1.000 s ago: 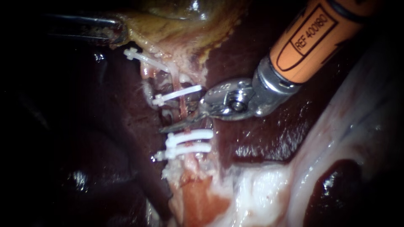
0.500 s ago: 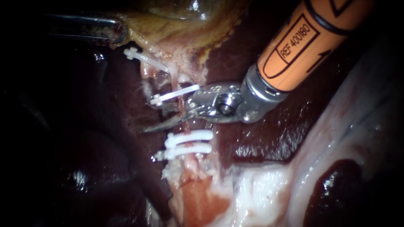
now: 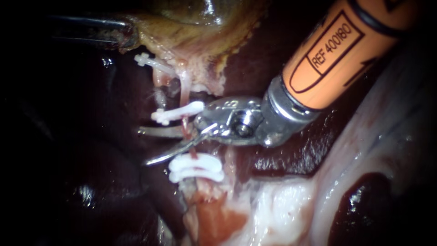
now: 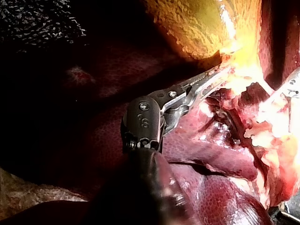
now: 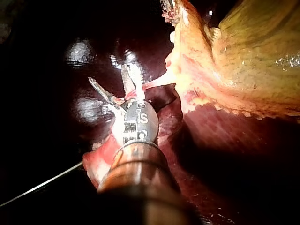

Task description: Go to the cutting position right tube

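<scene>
The orange-shafted right instrument (image 3: 143, 146), blades agape toward nine o'clock, straddles the thin pink tube (image 3: 184, 91) running twelve-to-six between white plastic clips (image 3: 177, 113); the dark left instrument (image 3: 125, 35) pinches the yellow-green gallbladder (image 3: 200, 18).

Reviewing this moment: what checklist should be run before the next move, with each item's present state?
1. Right instrument blades open: ok.
2. Tube lies between the blades: ok.
3. Blades cross the tube between the upper clip and the lower clips: ok.
4. Lower blade clear of the lower clips: cannot tell, they look very close.
5. Left instrument holding the gallbladder up: ok.
6. Blade tips clear of the liver behind: cannot tell.
</scene>
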You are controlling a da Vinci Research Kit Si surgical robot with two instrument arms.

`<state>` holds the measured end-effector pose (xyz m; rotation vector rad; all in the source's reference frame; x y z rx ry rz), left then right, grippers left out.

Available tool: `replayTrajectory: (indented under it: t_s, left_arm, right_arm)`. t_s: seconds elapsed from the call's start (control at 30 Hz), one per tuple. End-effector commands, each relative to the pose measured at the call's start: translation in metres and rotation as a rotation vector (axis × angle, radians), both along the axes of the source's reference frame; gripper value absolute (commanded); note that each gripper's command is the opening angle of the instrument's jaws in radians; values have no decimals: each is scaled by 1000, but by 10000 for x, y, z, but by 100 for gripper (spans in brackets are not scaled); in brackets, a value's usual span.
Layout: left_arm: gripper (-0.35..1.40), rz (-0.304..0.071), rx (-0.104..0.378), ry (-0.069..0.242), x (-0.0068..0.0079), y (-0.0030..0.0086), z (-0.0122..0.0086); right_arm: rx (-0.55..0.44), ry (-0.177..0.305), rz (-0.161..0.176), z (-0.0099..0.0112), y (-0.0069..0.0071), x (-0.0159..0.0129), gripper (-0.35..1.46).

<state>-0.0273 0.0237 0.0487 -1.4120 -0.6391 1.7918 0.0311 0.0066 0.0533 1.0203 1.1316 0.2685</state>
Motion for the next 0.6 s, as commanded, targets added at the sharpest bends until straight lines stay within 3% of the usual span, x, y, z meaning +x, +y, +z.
replayTrajectory:
  t_s: [0.03, 0.6]
  left_arm:
    - [-35, 0, 0, 0, 0, 0, 1]
    - [-35, 0, 0, 0, 0, 0, 1]
  right_arm:
    - [8, 6, 2, -2, 0, 0, 126]
    - [20, 15, 10, -3, 3, -1, 126]
